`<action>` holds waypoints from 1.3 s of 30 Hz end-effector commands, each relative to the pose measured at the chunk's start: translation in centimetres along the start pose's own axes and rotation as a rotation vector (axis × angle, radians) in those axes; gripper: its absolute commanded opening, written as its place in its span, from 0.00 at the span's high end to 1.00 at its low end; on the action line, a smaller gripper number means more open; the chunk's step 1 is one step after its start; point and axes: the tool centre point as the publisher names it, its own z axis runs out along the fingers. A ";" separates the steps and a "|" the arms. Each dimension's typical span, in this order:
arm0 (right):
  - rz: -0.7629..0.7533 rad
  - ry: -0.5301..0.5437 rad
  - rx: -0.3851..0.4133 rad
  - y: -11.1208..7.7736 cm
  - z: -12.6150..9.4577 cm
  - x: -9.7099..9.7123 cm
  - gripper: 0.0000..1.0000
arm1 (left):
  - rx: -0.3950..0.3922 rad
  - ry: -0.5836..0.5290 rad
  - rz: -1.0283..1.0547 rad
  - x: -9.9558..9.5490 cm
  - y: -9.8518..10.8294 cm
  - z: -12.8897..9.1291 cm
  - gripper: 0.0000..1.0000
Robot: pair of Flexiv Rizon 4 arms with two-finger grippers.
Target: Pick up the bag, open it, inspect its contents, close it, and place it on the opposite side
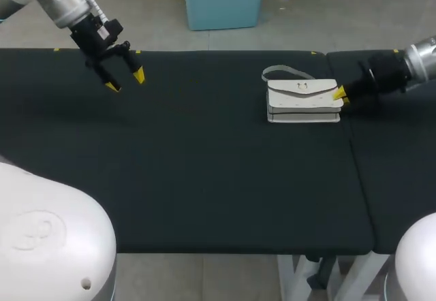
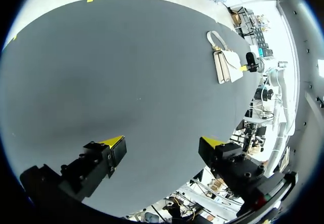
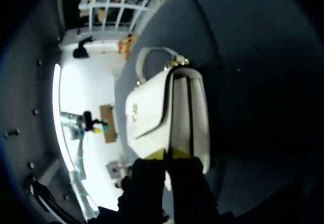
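Left claw [image 1: 125,81] — above the far left of the bench [image 1: 204,178], fingers spread wide, nothing between them. A broad stretch of bare black surface lies to its right.
Bag [image 1: 303,100] — white, flap front with the flap down, small metal clasp, thin strap looped behind. It lies right of middle, just beside the seam in the bench top.
Right claw [image 1: 340,95] — closed on the Bag's right end, gripping it.

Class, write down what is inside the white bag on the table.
Nothing inside shows: the bag has its flap shut, so any contents are covered. Only the white outside, the flap and the strap can be seen.
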 end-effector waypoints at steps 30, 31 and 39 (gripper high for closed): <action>-0.006 0.046 0.021 6.3 -8.7 -3.5 1.00 | -0.138 -0.161 0.091 -3.8 -1.8 -5.6 0.00; -0.008 0.046 0.015 6.7 -9.3 -3.9 1.00 | -0.142 -0.171 0.095 -4.0 -1.8 -5.9 0.00; -0.002 0.053 0.005 9.5 -12.5 -6.0 1.00 | -0.139 -0.236 0.077 -5.7 -2.0 -8.0 0.00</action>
